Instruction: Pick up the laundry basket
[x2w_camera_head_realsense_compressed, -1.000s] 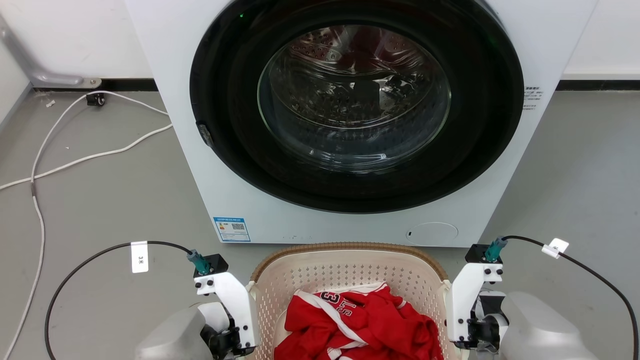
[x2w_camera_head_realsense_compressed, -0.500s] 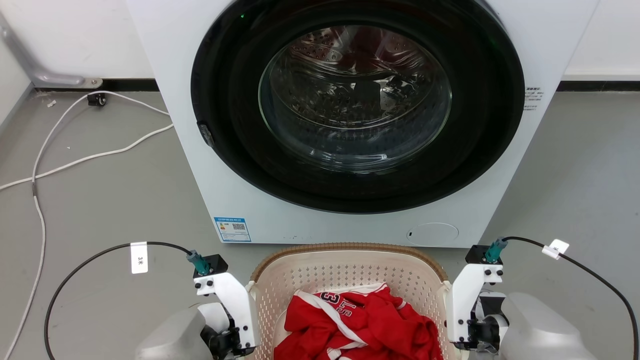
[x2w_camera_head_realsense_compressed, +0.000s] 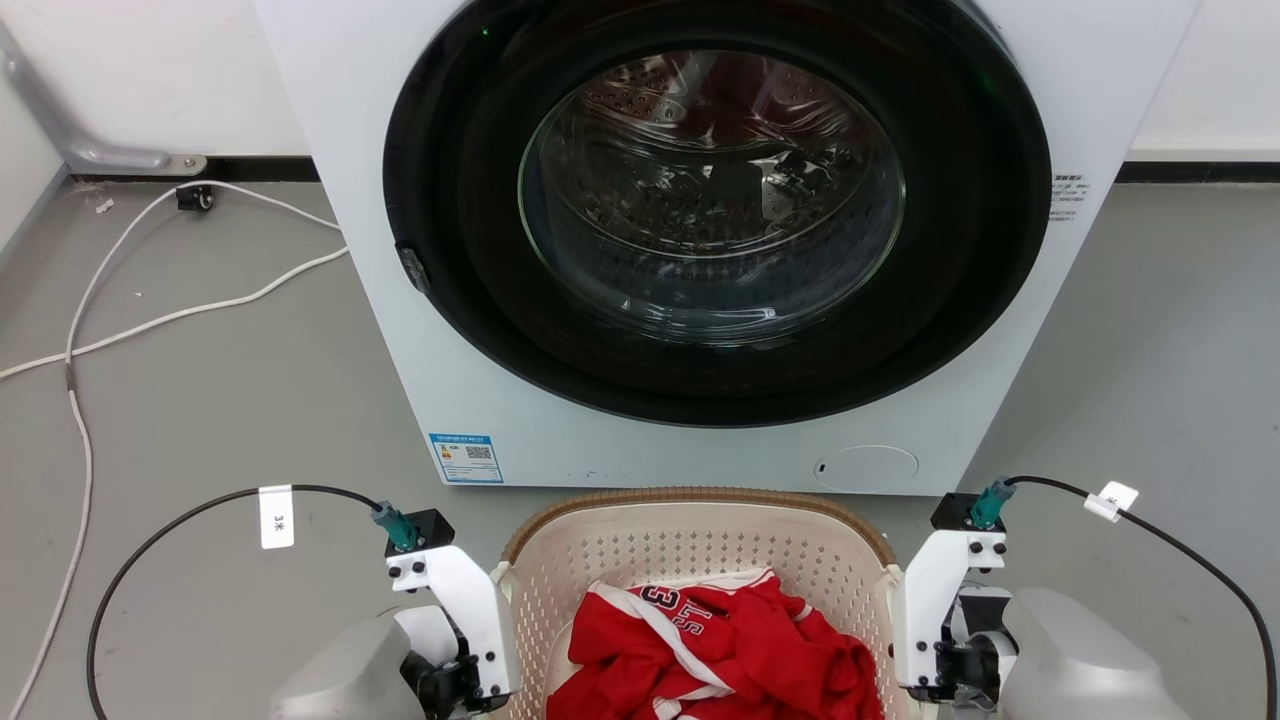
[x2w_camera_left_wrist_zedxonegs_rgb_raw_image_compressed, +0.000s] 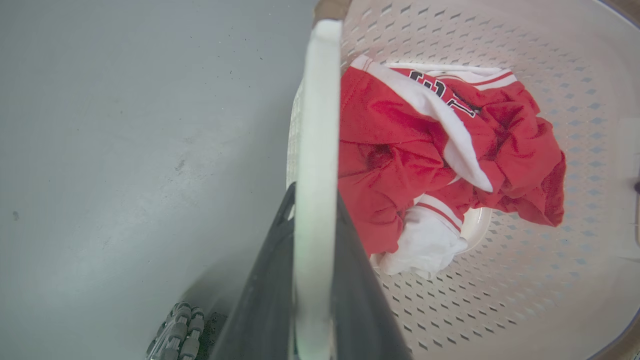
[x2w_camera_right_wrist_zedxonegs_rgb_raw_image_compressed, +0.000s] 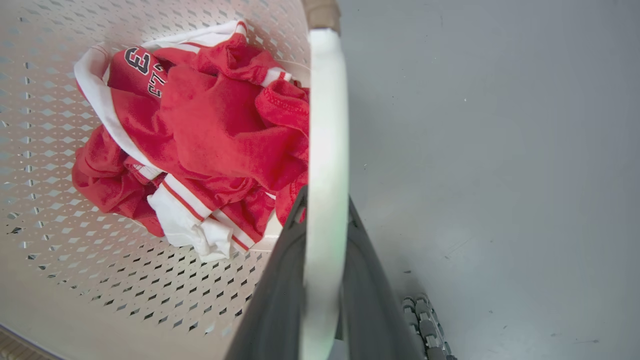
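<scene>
The laundry basket (x2w_camera_head_realsense_compressed: 690, 545) sits on the floor, just near of the washing machine (x2w_camera_head_realsense_compressed: 700, 460) and squarely between your arms. Its long axis is unclear. Your left gripper (x2w_camera_left_wrist_zedxonegs_rgb_raw_image_compressed: 315, 200) clamps the left handle (x2w_camera_left_wrist_zedxonegs_rgb_raw_image_compressed: 320, 100) between its dark fingers. Your right gripper (x2w_camera_right_wrist_zedxonegs_rgb_raw_image_compressed: 325, 195) clamps the right handle (x2w_camera_right_wrist_zedxonegs_rgb_raw_image_compressed: 327, 100). A crumpled red jersey (x2w_camera_head_realsense_compressed: 720, 640) lies inside. The lift likely goes straight up, both arms level.
</scene>
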